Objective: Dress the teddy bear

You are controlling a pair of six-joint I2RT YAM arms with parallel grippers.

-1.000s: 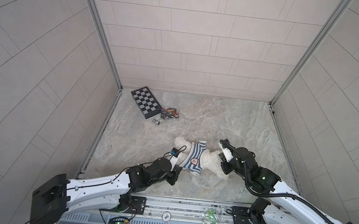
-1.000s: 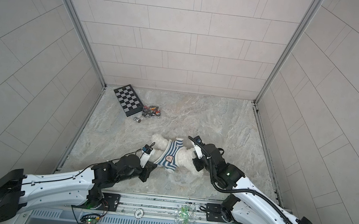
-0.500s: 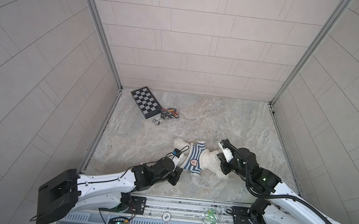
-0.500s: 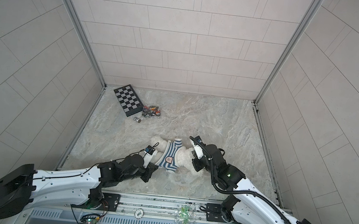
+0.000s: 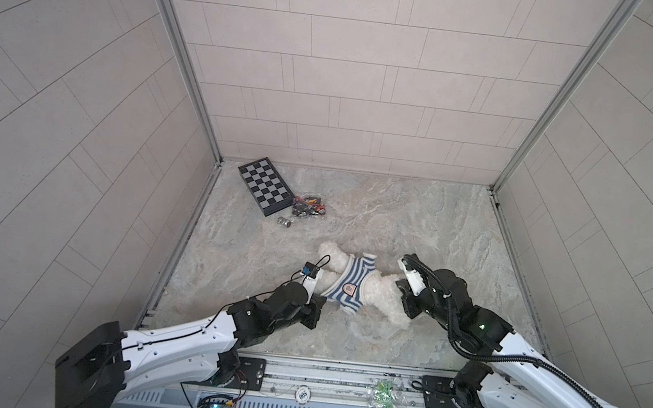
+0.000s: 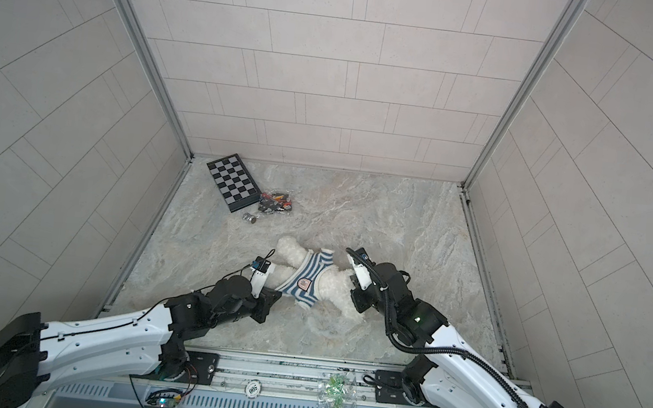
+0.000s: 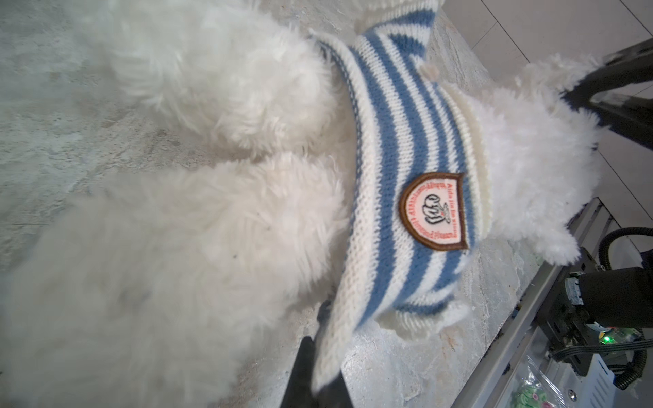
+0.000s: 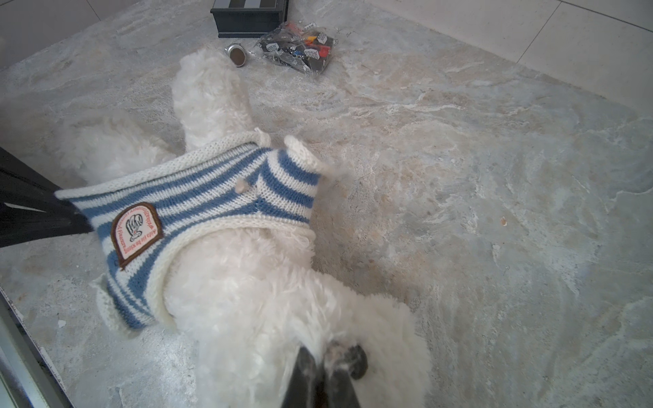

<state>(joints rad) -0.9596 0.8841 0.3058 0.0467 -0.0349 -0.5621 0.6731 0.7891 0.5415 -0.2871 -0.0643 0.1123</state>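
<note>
Fingers [image 7: 298,374] tight on shirt [image 7: 395,148], teddy bear [image 8: 254,300]

White teddy bear [image 5: 386,295], blue-and-white striped shirt [image 5: 351,280]

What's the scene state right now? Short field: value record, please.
bear: teddy bear lying on the marble table
shirt: striped shirt around its torso, badge facing up
left: left gripper shut on the shirt's hem, at the leg end
right: right gripper shut on fur at the head end
clutter: chessboard, bag of small parts and metal cylinder at the far left, apart from the bear
</note>
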